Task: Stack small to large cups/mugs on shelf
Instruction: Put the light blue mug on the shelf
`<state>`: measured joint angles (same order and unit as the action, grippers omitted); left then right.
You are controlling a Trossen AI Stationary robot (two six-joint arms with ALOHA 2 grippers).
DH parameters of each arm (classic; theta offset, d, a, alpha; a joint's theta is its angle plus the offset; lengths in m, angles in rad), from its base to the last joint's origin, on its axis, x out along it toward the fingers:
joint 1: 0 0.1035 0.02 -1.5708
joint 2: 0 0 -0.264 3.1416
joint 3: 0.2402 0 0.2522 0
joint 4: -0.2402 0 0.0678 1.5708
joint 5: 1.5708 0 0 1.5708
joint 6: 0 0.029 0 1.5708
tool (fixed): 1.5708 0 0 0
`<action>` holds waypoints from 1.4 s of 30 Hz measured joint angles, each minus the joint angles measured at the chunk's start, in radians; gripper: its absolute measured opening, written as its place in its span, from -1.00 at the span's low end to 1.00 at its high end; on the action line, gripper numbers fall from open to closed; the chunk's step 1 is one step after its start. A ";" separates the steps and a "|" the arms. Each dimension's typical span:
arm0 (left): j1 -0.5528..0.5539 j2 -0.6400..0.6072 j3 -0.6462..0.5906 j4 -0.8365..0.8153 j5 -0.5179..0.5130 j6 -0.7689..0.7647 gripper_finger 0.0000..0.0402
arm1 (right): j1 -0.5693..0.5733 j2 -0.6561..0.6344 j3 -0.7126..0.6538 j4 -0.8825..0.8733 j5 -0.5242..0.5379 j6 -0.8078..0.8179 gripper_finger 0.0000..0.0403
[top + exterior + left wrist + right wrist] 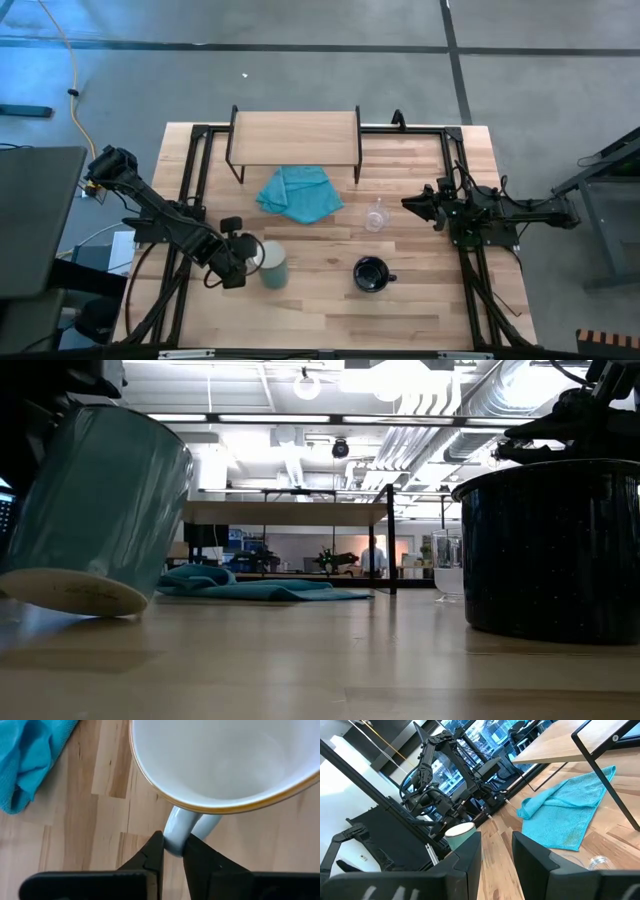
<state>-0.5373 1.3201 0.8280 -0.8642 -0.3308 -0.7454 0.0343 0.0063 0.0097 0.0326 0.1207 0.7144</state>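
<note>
The pale white-green mug [273,265] is at the table's near left, tilted, with only one edge of its base [70,592] on the wood. My left gripper [243,262] is shut on its handle. The black mug [372,274] stands upright near the table's middle front. The clear glass cup [375,216] stands beyond it. The shelf [295,138] stands at the far edge. My right gripper [412,203] hovers at the right, open and empty, just right of the glass cup. My left gripper pinches the mug's handle loop [175,832] between its two fingers, at the loop's outer bend. The fingers come steeply down from the table's left. The mug is tilted, its base partly off the table, one lower edge still touching.
A blue cloth [298,193] lies crumpled in front of the shelf, partly under its front edge. Black metal frame rails run along the table's left and right sides. Bare wood lies between the mugs and the near edge.
</note>
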 joint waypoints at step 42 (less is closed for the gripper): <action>0.000 0.001 -0.002 -0.429 -0.392 -0.654 -0.96 | 0.000 0.000 0.000 -0.003 0.000 0.002 -0.50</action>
<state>-0.5369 1.3207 0.8261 -1.2935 -0.7232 -1.3991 0.0341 0.0063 0.0097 0.0299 0.1207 0.7169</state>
